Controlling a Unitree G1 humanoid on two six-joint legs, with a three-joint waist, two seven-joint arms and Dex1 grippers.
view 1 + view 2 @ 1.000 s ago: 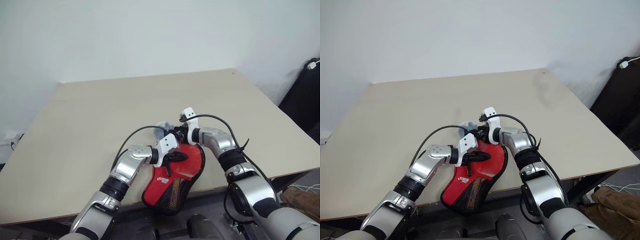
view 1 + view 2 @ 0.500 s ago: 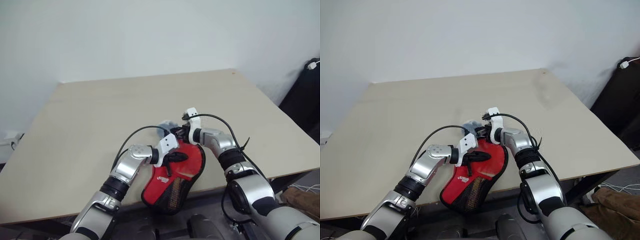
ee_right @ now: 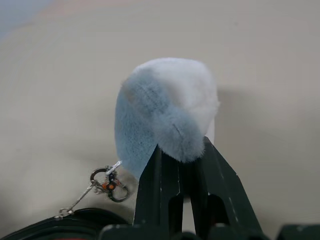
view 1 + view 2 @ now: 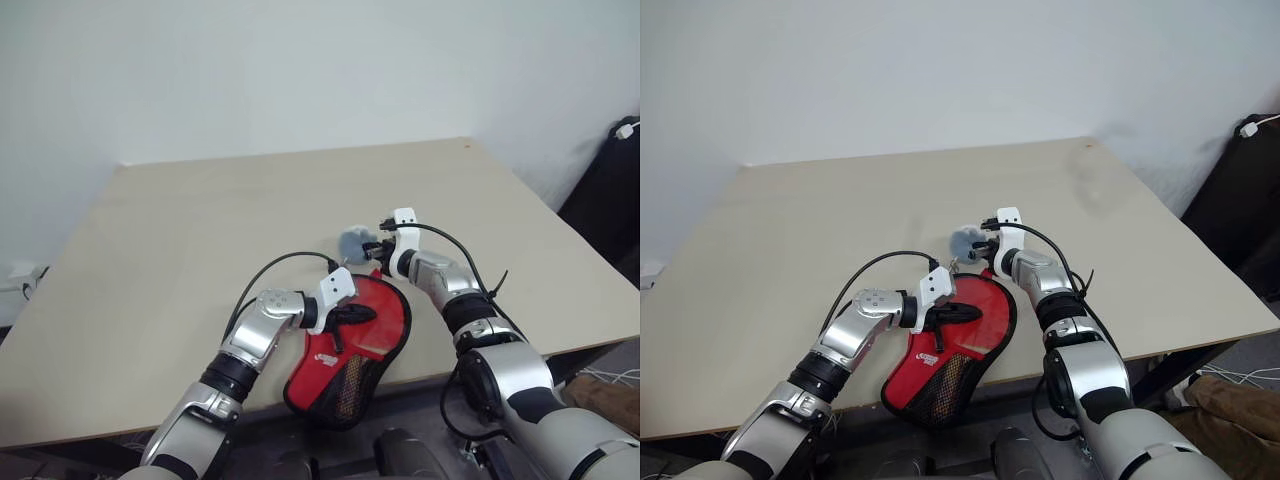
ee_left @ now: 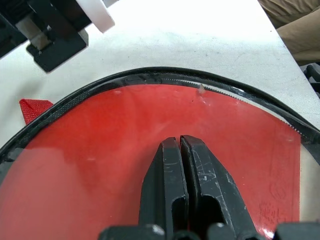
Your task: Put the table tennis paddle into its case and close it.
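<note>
One red paddle-shaped fabric case with black zipper trim overhangs the beige table's near edge, pressed by the fully closed left gripper. One pale fuzzy ball is pinched by the right gripper, which has been moved rightward and away since the earlier frame.

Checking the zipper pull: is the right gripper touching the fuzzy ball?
Touching. The right wrist view shows the right gripper with its jaws pinched on the fuzzy ball.
</note>
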